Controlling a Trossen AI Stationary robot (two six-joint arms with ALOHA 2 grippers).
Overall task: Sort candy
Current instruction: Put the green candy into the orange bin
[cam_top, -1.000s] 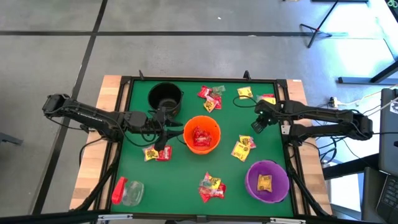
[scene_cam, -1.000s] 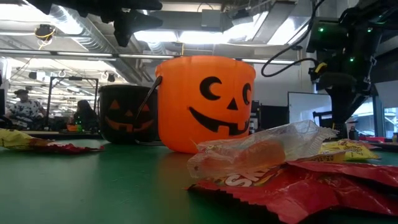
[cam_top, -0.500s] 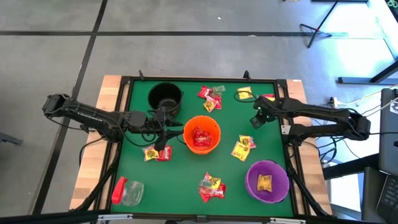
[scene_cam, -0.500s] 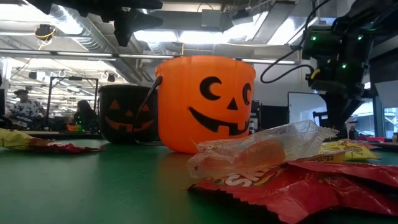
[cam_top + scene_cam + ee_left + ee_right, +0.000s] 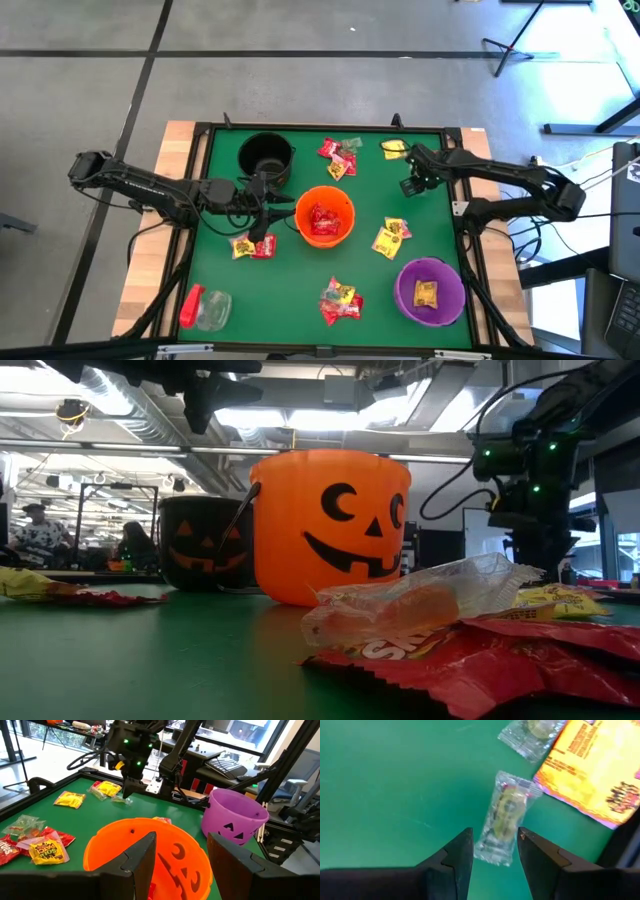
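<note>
Candy lies in small heaps on the green table: red and yellow packets at the far middle point(image 5: 338, 155), the far right point(image 5: 395, 150), right of centre point(image 5: 390, 238), the near middle point(image 5: 340, 300) and the left point(image 5: 252, 246). My right gripper point(image 5: 494, 845) hangs open, pointing down, over a clear-wrapped greenish candy point(image 5: 506, 817) that lies flat on the table. Its fingers stand on either side of the candy, above it. My left gripper point(image 5: 180, 855) is open and holds nothing, level at the left rim of the orange bucket point(image 5: 324, 215).
A black bucket point(image 5: 266, 157) stands at the far left and a purple bucket point(image 5: 430, 290) with a yellow packet at the near right. A red-capped clear jar point(image 5: 205, 308) lies at the near left. A yellow packet point(image 5: 590, 770) lies close to the clear candy.
My right gripper has swung toward the table's far edge and come down a little, rolling slightly, and now hangs over the clear-wrapped candy. Its fingers stay open.
</note>
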